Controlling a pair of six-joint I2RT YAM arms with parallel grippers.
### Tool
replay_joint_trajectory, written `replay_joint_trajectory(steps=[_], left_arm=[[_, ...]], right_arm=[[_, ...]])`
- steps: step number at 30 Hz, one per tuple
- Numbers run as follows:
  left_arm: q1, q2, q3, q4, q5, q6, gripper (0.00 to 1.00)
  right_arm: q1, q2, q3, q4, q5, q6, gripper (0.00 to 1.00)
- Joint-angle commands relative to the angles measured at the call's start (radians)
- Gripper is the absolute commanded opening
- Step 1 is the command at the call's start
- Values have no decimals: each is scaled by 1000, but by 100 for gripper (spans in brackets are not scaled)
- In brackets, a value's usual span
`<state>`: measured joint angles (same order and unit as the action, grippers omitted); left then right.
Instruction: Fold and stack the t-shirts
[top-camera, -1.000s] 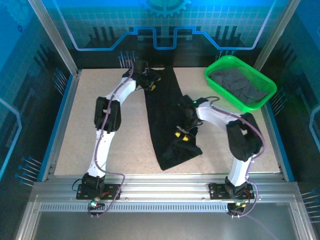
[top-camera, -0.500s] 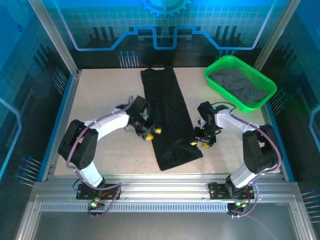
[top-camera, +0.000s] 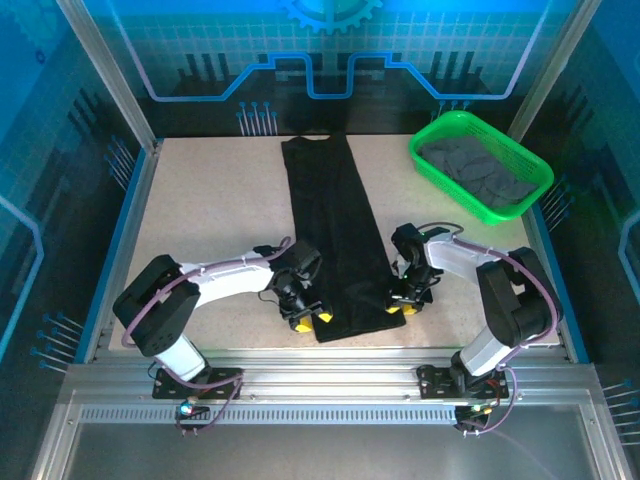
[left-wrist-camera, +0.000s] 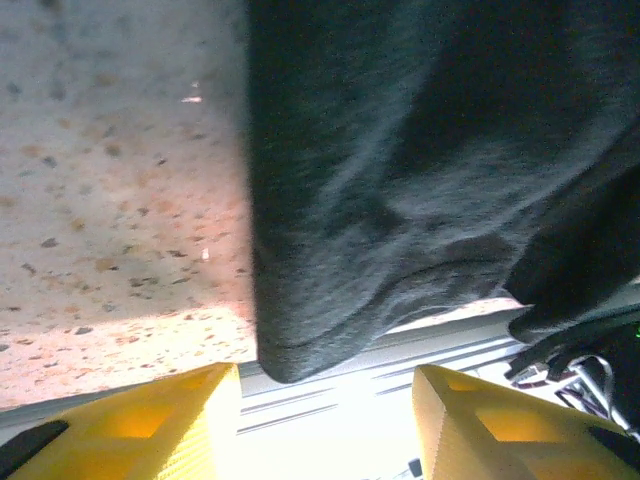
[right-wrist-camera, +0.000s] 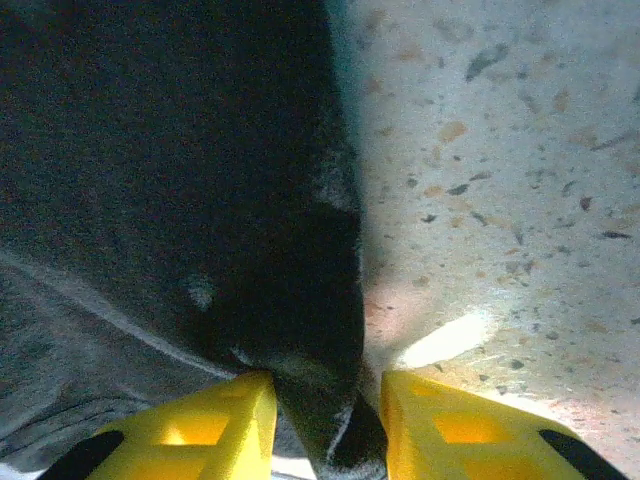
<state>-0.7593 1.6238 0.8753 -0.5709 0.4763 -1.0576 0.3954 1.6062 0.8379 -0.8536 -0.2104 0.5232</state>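
Observation:
A black t-shirt (top-camera: 330, 230) lies as a long narrow strip down the middle of the table, its near end close to the front edge. My left gripper (top-camera: 312, 321) sits at the strip's near left corner. In the left wrist view the jaws are open (left-wrist-camera: 325, 425), and the corner of the shirt (left-wrist-camera: 300, 340) hangs just in front of the gap. My right gripper (top-camera: 403, 307) is at the near right corner. Its yellow fingers (right-wrist-camera: 205, 430) are part open around a fold of the shirt's edge (right-wrist-camera: 330, 420). Dark grey t-shirts (top-camera: 478, 172) are heaped in the basket.
A bright green mesh basket (top-camera: 432, 135) stands at the back right corner. The metal rail of the table's front edge (top-camera: 330, 360) runs just beyond the shirt's near end. Bare speckled tabletop (top-camera: 200, 200) lies on both sides of the strip.
My left arm swung from the shirt's far end down to its near left corner. My right gripper shifted to the near right corner, and the bunched near end now lies flatter.

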Motion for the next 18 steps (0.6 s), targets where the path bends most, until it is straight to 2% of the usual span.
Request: replay_joint_trajectory(steps=[1, 5, 13, 16, 18], left_arm=[[-20, -19, -16, -26, -6, -36, 50], [-26, -14, -46, 31, -10, -66, 51], [-45, 124, 21, 176, -36, -106, 45], [-51, 161, 29, 211, -45, -122, 35], [-47, 160, 21, 190, -60, -121, 18]], right_arm=[[24, -24, -18, -10, -4, 28, 38], [34, -54, -44, -7, -13, 53, 40], [43, -79, -81, -3, -4, 81, 39], [44, -80, -84, 24, -16, 94, 27], [57, -80, -76, 37, -22, 110, 14]])
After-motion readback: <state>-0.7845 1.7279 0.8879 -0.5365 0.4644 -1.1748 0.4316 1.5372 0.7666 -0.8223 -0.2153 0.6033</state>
